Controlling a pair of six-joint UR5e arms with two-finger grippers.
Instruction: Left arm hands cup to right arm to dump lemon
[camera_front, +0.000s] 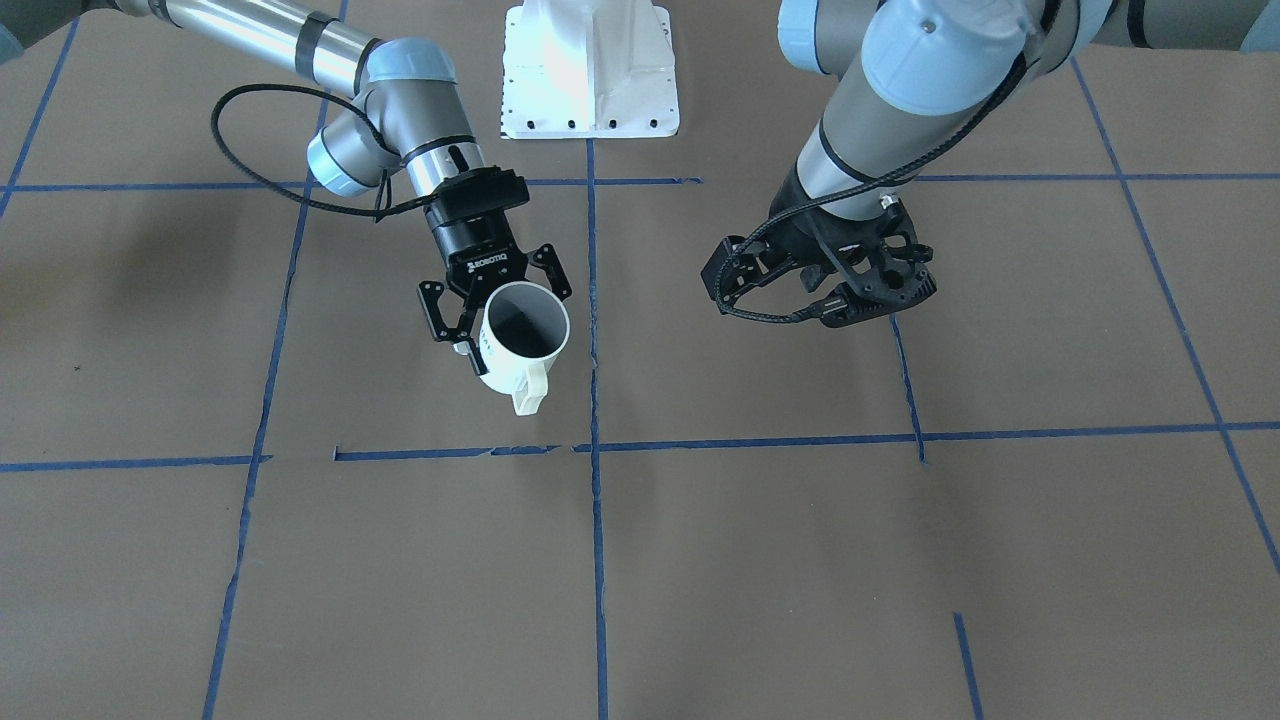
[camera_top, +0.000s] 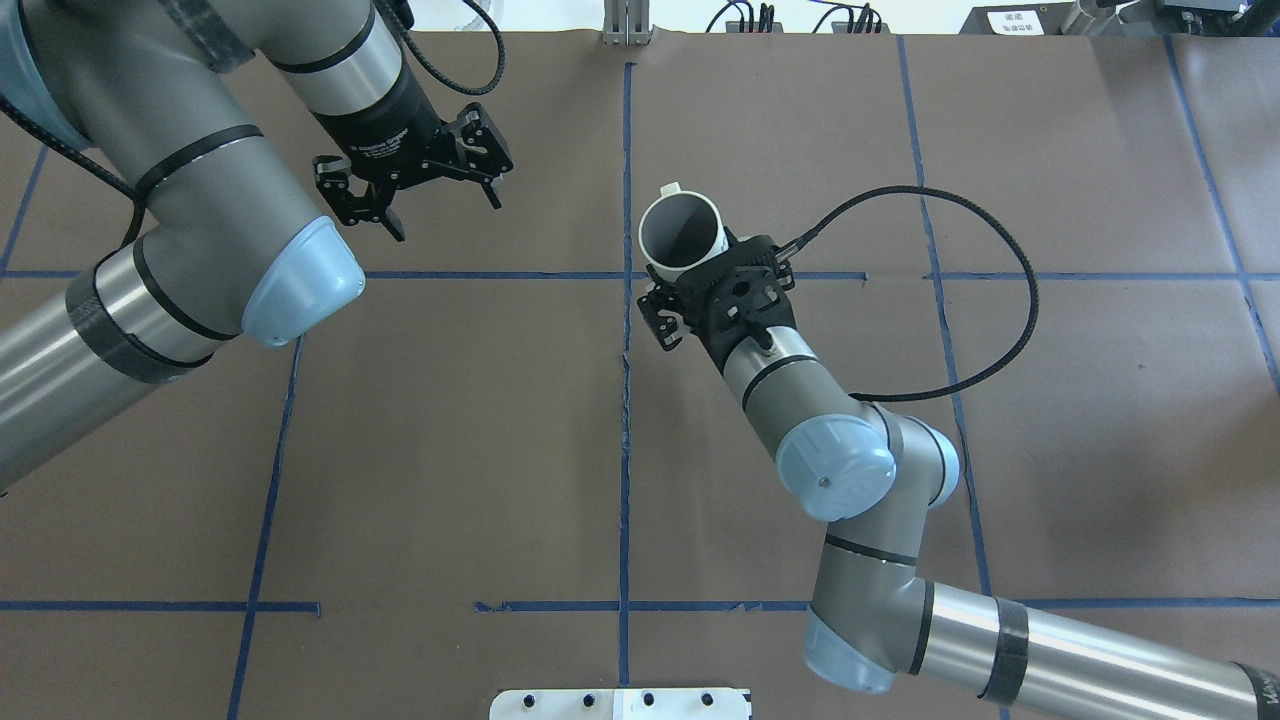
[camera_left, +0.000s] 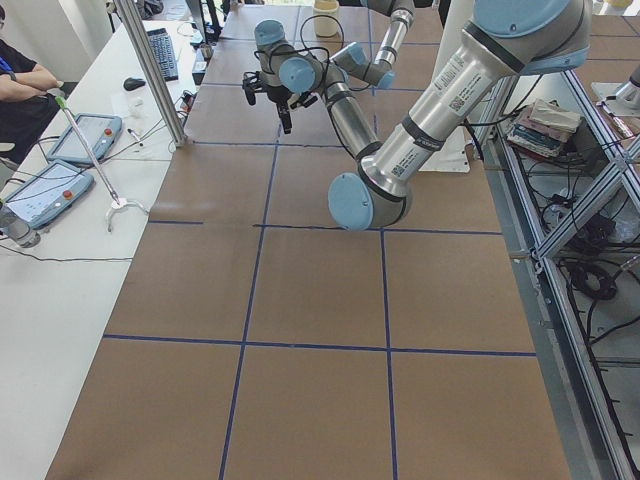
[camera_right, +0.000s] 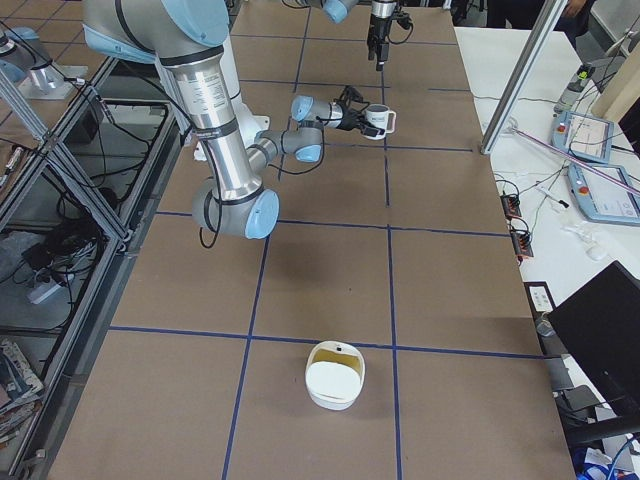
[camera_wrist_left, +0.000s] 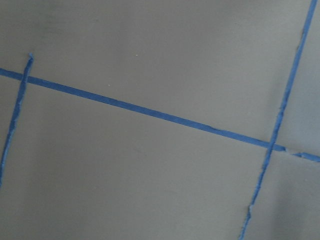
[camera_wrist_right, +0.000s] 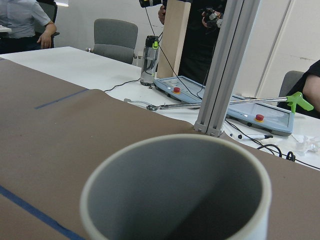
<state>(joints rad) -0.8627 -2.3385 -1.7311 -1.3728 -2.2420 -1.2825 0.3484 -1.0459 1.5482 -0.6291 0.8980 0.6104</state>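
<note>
"ROBOTIQ" on right pincer (camera_front: 505, 320) body, cup (camera_front: 515, 372) lettering seemingly unreadable

The cup (camera_front: 503, 372) is showing smooth white glaze, matt grey inside. Matt brown paper (camera_front: 800, 580), crossed by blue tape (camera_front: 760, 441), is covering the surface (camera_top: 450, 450). The right arm (camera_front: 240, 25) is gleaming like brushed metal.

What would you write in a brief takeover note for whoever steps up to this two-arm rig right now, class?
Left claw: open, empty, well apart from the cup.
Right claw: shut on the cup, held mouth up.
Lemon: shows in no view. The part of the cup's inside that the right wrist view shows is bare.
Not done yet: the hand-over, judging by who holds the cup.
Also left: the dump, unless the cup is already empty. Find the lemon first.
</note>
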